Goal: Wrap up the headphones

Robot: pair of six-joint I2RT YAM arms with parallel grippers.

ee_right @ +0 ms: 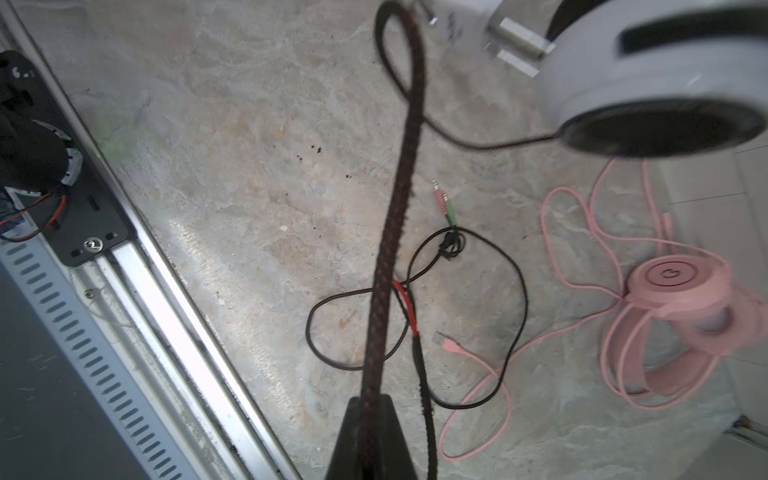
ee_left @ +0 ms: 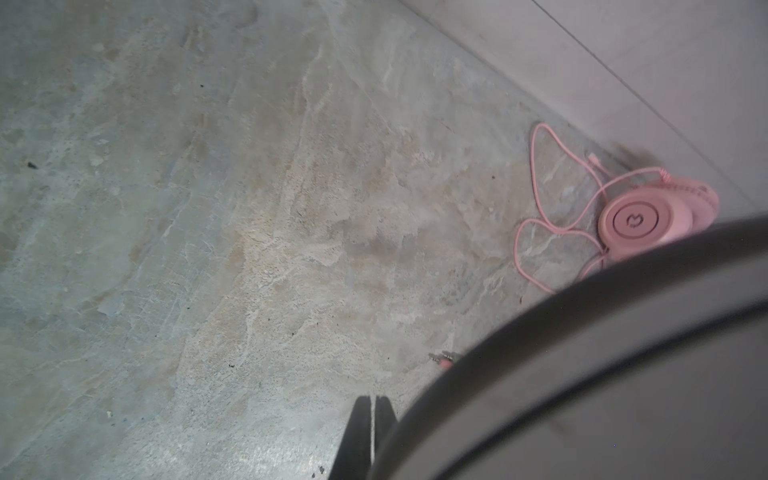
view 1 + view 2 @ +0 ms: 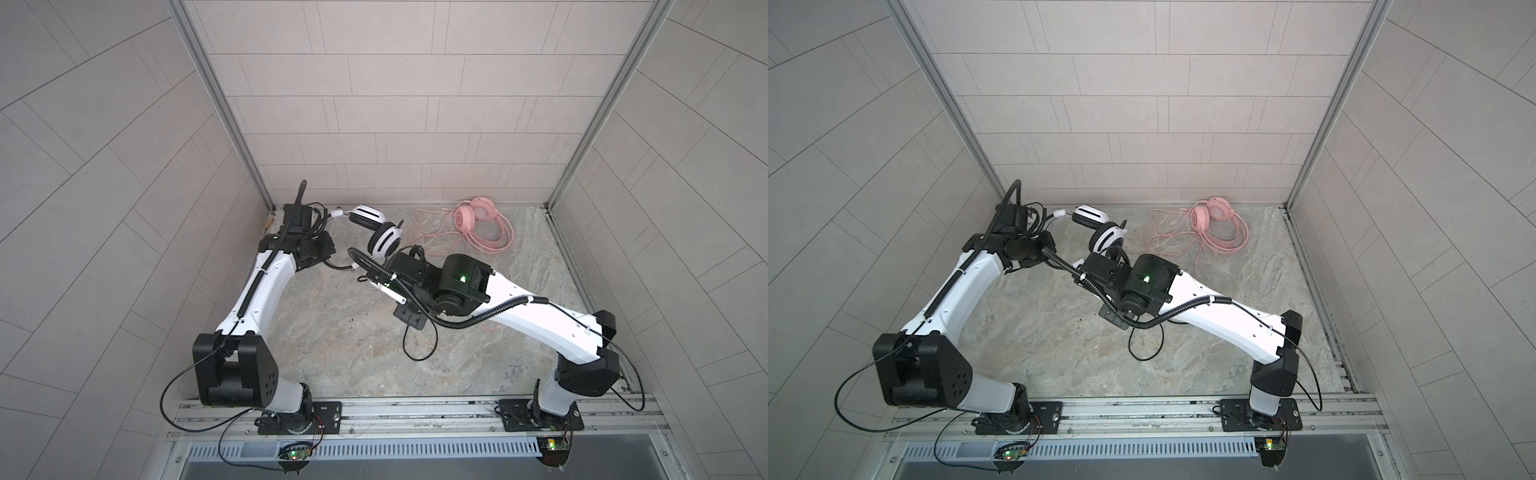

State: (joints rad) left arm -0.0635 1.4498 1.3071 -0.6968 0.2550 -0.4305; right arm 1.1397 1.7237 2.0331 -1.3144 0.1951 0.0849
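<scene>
Two grippers are both closed. The right gripper (image 1: 370, 405) has its jaws pressed together on the black braided cable (image 1: 397, 199), which runs up from the fingertips in a tight line and makes a small loop near the white-and-black headset (image 1: 648, 87). The rest of this cable lies slack on the stone tabletop (image 1: 257, 174), with its pink and green audio plugs (image 1: 444, 203) beside the coil.

The left gripper (image 2: 370, 436) also has its jaws together; only a thin slit shows between the fingertips. The headband of the white-and-black headset (image 3: 376, 228) fills the corner of the left wrist view just beside them, but I cannot tell from the pictures whether the jaws really hold it. In both top views this headset (image 3: 1100, 228) is between the two wrists, near the back wall.

The pink headset (image 3: 478, 220) lies on the tabletop to the right of the white-and-black headset, apart from both grippers, with its pink cable (image 3: 428, 232) spread loose around it.
</scene>
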